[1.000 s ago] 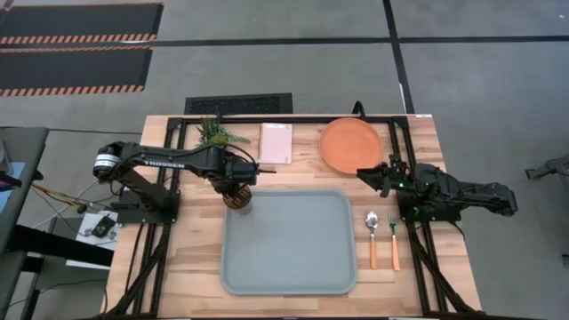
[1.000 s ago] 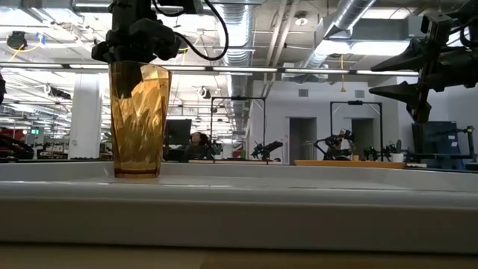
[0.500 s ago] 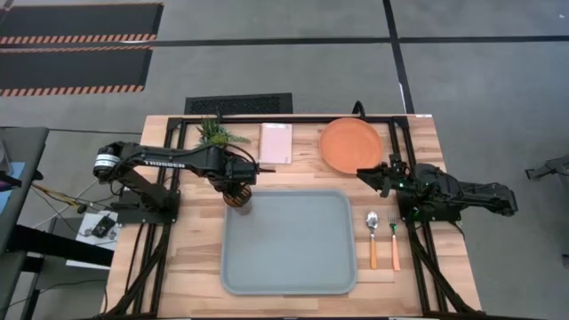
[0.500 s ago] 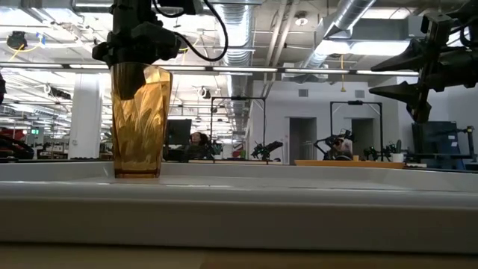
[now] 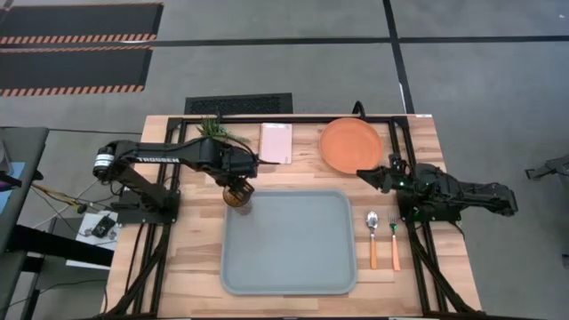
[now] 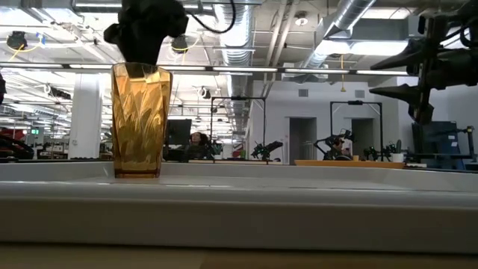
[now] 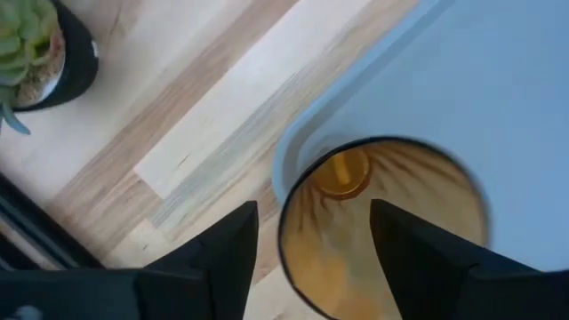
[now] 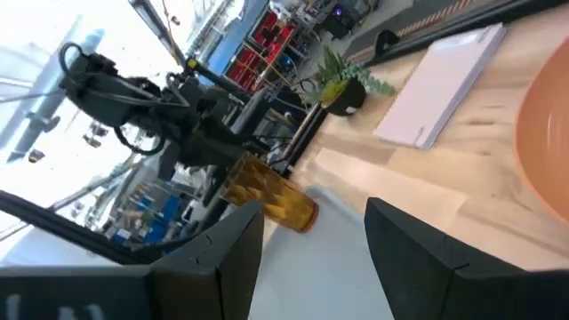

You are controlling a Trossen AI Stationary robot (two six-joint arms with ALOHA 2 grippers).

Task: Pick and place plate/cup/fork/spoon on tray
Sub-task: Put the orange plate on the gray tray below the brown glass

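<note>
The amber cup stands upright on its base in the far left corner of the pale blue-grey tray; it also shows in the low view and the left wrist view. My left gripper is open just above the cup's rim, fingers pointing down. My right gripper is open and empty, raised beside the near edge of the orange plate. The spoon and fork lie flat on the table right of the tray.
A small potted plant and a pale pink card sit at the table's far edge behind the tray. The tray's inside is bare apart from the cup. Beyond the table the low view shows a workshop with a person.
My left gripper has risen out of the cup and shifted slightly toward the table's far edge, letting go. The cup stays upright in the tray's far left corner.
</note>
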